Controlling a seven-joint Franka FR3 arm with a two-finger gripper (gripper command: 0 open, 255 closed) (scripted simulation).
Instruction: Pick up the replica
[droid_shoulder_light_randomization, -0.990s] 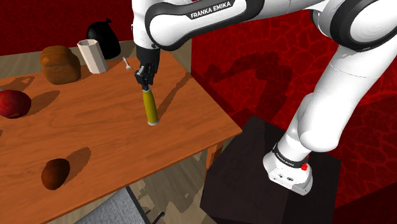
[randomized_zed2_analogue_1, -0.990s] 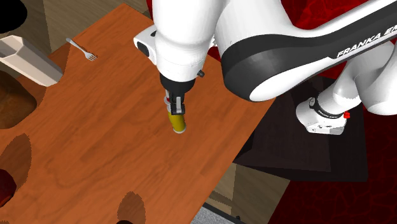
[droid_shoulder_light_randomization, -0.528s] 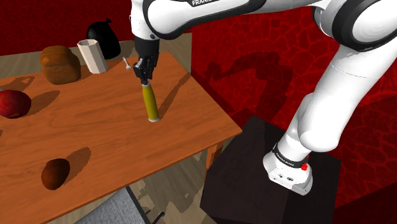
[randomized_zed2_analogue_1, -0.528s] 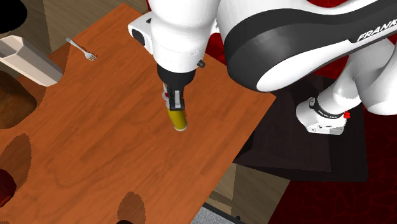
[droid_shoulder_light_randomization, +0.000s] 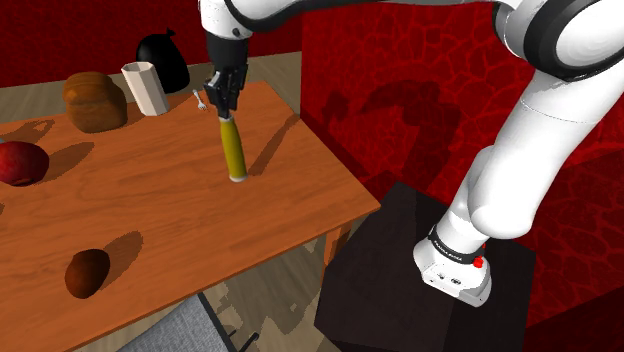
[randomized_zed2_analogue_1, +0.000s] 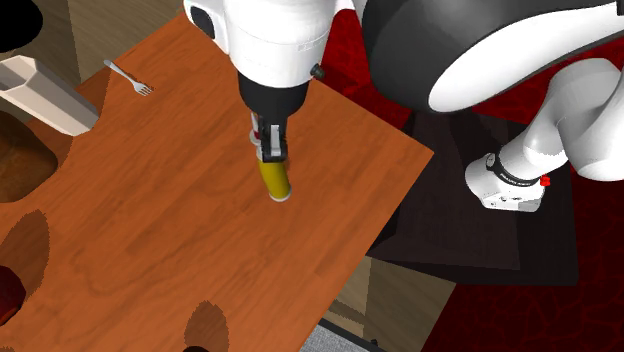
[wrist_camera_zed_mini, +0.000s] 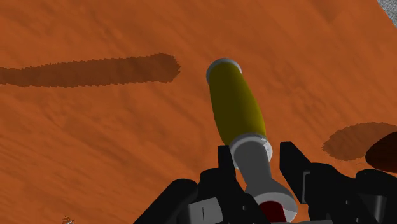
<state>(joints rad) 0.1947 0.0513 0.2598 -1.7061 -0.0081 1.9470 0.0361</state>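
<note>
The replica (droid_shoulder_light_randomization: 234, 150) is a slim olive-yellow bottle shape with a grey neck and a grey base. It hangs upright, just above the wooden table (droid_shoulder_light_randomization: 150, 205), near the table's right edge in the shoulder view. My gripper (droid_shoulder_light_randomization: 222, 104) is shut on its grey neck from above. From the second exterior view the replica (randomized_zed2_analogue_1: 275, 178) juts down below the gripper (randomized_zed2_analogue_1: 270, 146). In the wrist view the fingers (wrist_camera_zed_mini: 224, 160) clasp the neck of the replica (wrist_camera_zed_mini: 236, 105), whose shadow lies apart from its base on the table (wrist_camera_zed_mini: 95, 153).
At the table's far end stand a brown loaf (droid_shoulder_light_randomization: 94, 100), a white faceted cup (droid_shoulder_light_randomization: 144, 88), a black rounded object (droid_shoulder_light_randomization: 163, 60) and a small fork (droid_shoulder_light_randomization: 200, 99). A red apple (droid_shoulder_light_randomization: 20, 162) and a brown lump (droid_shoulder_light_randomization: 87, 272) lie further left. The dark stand (droid_shoulder_light_randomization: 400, 290) is at lower right.
The gripper has risen with the replica in it, drifting a little toward the table's far end. The replica's base now hangs higher over the wood.
</note>
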